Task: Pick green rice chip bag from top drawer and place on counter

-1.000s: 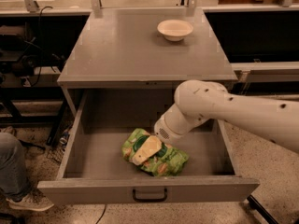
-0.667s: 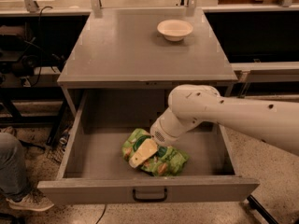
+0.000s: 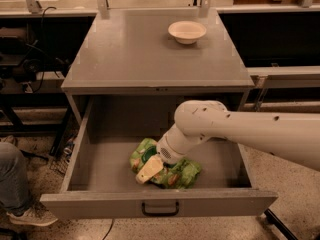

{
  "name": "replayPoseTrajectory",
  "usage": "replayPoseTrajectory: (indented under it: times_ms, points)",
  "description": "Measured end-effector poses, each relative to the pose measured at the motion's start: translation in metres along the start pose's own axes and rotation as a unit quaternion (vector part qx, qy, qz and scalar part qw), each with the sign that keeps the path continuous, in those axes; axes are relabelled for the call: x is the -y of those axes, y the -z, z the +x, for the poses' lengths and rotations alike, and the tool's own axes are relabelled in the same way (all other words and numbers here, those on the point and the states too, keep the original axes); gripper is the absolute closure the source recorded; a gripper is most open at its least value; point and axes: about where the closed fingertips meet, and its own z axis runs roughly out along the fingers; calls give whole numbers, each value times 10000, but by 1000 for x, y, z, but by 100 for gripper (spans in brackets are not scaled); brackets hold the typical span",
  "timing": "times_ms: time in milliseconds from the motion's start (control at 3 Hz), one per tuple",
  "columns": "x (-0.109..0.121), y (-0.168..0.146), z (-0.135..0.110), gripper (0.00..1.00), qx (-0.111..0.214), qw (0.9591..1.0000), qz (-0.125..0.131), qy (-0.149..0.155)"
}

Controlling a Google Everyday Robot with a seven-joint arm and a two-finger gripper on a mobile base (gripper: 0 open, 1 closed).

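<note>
The green rice chip bag (image 3: 181, 174) lies crumpled on the floor of the open top drawer (image 3: 100, 200), near its front middle. My gripper (image 3: 149, 170) comes down from the white arm (image 3: 250, 133) on the right and sits right on the left part of the bag, covering its middle. The bag rests on the drawer floor. The grey counter (image 3: 140, 54) lies above the drawer.
A cream bowl (image 3: 187, 31) stands at the counter's back right. The drawer front has a dark pull handle (image 3: 160, 209). A person's leg and shoe (image 3: 22, 204) are at the lower left on the floor. Dark shelving and cables flank the cabinet.
The arm has swung slightly left and lower in the drawer, bringing my gripper further onto the bag. The bag has stayed in place.
</note>
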Motion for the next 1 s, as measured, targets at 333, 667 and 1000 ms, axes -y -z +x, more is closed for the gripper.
replayPoseTrajectory:
  times_ms: [333,667,1000]
  points:
    - [0,-4,4,39,56,10000,-19,-61]
    - [0,7,5,62,270,9995,-55,-125]
    - [0,54,1,92,904,9956,-191,-159]
